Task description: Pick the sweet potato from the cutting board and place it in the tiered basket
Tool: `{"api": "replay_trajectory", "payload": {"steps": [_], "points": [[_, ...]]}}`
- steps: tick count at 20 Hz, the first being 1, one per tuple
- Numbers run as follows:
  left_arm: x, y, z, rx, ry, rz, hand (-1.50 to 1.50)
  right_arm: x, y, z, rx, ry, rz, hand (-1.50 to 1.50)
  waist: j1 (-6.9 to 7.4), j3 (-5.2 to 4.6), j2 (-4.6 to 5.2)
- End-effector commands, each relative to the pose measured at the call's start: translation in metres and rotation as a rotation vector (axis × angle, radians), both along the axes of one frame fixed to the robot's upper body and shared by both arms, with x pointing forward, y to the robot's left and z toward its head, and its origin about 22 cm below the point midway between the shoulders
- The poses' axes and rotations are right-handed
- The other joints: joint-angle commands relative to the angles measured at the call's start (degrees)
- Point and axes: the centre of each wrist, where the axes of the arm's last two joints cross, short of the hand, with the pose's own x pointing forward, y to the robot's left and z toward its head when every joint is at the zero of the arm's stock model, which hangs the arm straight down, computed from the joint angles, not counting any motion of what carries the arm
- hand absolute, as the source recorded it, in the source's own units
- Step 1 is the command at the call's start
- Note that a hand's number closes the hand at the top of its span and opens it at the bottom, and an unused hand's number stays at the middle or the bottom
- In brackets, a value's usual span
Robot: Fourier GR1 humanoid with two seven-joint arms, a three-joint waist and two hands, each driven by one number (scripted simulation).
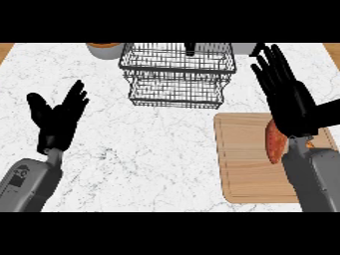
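Note:
An orange-red sweet potato (pixel 274 143) lies on the wooden cutting board (pixel 242 159) at the right of the marble counter, partly hidden by my right forearm. My right hand (pixel 290 97) is open above the board's far right corner, fingers straight and pointing away from me, just beyond the sweet potato. The black wire tiered basket (pixel 176 74) stands at the far middle of the counter, left of that hand. My left hand (pixel 56 119) rests open at the left, fingers up, holding nothing.
A round grey pot with an orange-brown top (pixel 104 49) sits at the counter's far edge, left of the basket. Wooden strips show beyond the counter's left and right ends. A dark object stands behind the basket.

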Motion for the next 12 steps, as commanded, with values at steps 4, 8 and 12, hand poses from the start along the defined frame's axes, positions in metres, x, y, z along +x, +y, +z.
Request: {"api": "replay_trajectory", "payload": {"steps": [4,8,12], "points": [[-0.017,-0.022,-0.012,0.026,-0.141,-0.181,0.0,0.028,-0.019,-0.024,-0.147,0.155,-0.386,-1.5,2.09,1.23,1.3],[-0.032,-0.046,-0.022,-0.003,-0.163,-0.32,0.0,0.028,-0.059,-0.059,-0.318,0.363,-0.664,-1.5,2.8,1.21,1.65],[-0.027,-0.026,-0.033,0.006,-0.168,-0.292,0.0,0.038,0.004,-0.079,-0.234,0.176,-0.666,-1.5,1.26,1.4,1.07]]}}
